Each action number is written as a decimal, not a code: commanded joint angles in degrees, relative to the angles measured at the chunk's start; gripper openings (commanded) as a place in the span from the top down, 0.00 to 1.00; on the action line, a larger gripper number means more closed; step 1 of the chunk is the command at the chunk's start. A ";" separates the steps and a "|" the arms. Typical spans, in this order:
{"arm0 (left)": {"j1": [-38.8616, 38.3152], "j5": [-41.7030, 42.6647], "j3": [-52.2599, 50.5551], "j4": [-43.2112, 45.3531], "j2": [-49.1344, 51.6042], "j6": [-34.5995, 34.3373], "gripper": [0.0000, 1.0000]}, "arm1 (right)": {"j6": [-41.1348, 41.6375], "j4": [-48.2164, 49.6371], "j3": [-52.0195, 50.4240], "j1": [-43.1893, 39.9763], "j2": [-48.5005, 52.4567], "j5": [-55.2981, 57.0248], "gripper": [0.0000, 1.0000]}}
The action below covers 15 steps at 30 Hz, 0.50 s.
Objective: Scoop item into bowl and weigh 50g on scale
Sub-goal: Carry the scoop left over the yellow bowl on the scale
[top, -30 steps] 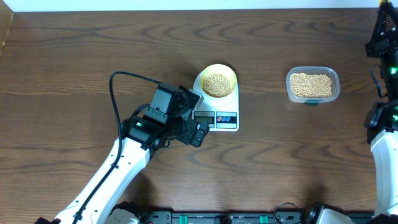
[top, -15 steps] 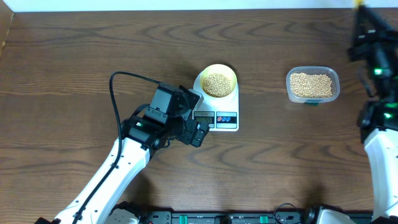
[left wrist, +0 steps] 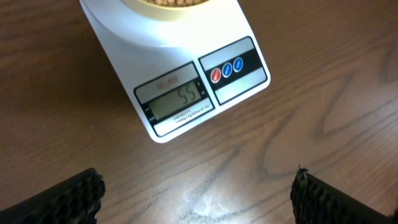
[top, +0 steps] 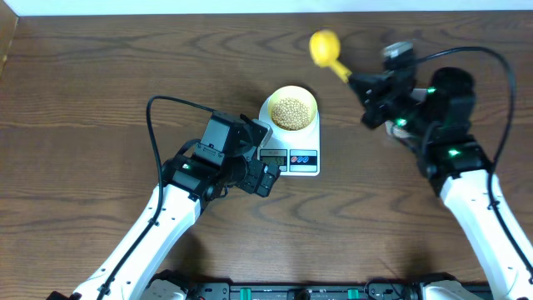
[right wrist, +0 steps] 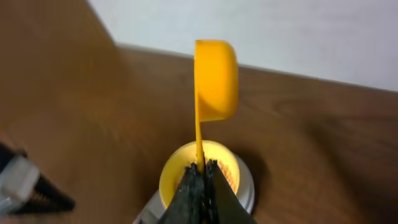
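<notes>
The beans (top: 291,112) fill the bowl (top: 291,92), which sits on the round platform at the top end of the scale (top: 310,168), just right of centre in the overhead view. In the left wrist view the display (left wrist: 177,102) appears to read 55. If so, the load is a little over target and a few beans likely need to come out. The right gripper (right wrist: 201,177) is clamped on the very end of the scoop (right wrist: 216,78)'s thin handle. In its own view the cup stands above the bowl, turned on its side. Overhead the scoop shows blurred, up and to the right of the bowl, and whether it carries any beans cannot be told. The left gripper (left wrist: 199,205) hangs low over the table (left wrist: 298,143) at the scale's button end, its fingers spread wide and holding nothing. The beans look hard, smooth and round, so they will probably roll and bounce off at any quick tilt. They are best moved a few at a time with the scoop's lip rather than pinched. The bowl looks light and slick and may slide on the platform if nudged, so any dip into it should be shallow. If it must be steadied, the rim is the place to grip.
</notes>
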 commanded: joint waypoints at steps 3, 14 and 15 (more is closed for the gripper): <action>-0.07 0.46 0.85 -0.35 0.37 0.52 0.02 | -10.21 -5.90 0.11 5.95 -0.33 10.93 0.99; -0.07 0.46 0.85 -0.37 0.37 0.55 0.02 | -10.71 -4.61 0.11 11.43 6.69 13.40 0.99; -0.07 0.46 0.85 -0.35 0.37 0.55 0.02 | -10.71 -4.11 0.11 11.61 7.50 14.08 0.99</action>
